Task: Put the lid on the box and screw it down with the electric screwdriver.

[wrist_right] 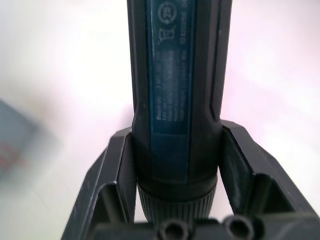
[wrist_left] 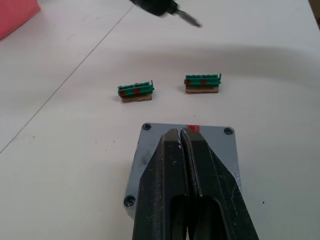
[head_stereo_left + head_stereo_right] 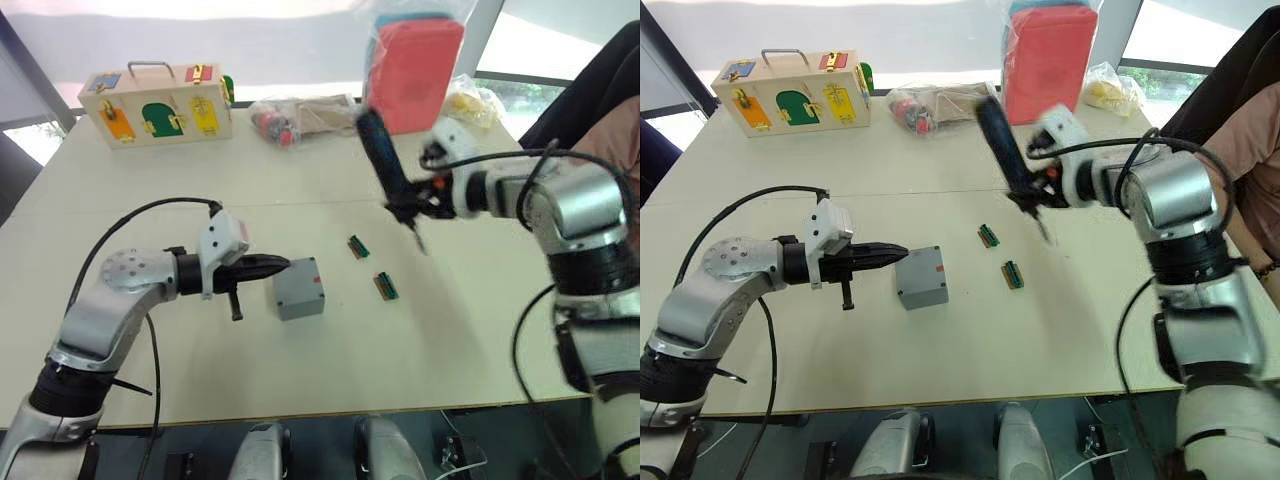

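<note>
The box (image 3: 298,288) sits on the white table (image 3: 300,370), near its front middle, with the lid (image 2: 187,145) already seated on top; corner screw holes and a small red mark show on the lid's right edge. The left gripper (image 3: 278,265) lies level, its two black fingers (image 2: 175,165) pressed together with nothing between them, tips held above the lid. The right gripper (image 3: 412,205) is held above the table, well apart from the box, jaws clamped on the body of the electric screwdriver (image 3: 385,165). The tool is tilted, its metal bit pointing down in the air towards the table. Two small green terminal blocks (image 3: 372,265) lie between box and screwdriver. A wooden box with coloured doors (image 3: 157,103) and a red bag (image 3: 415,70) stand at the far edge.
</note>
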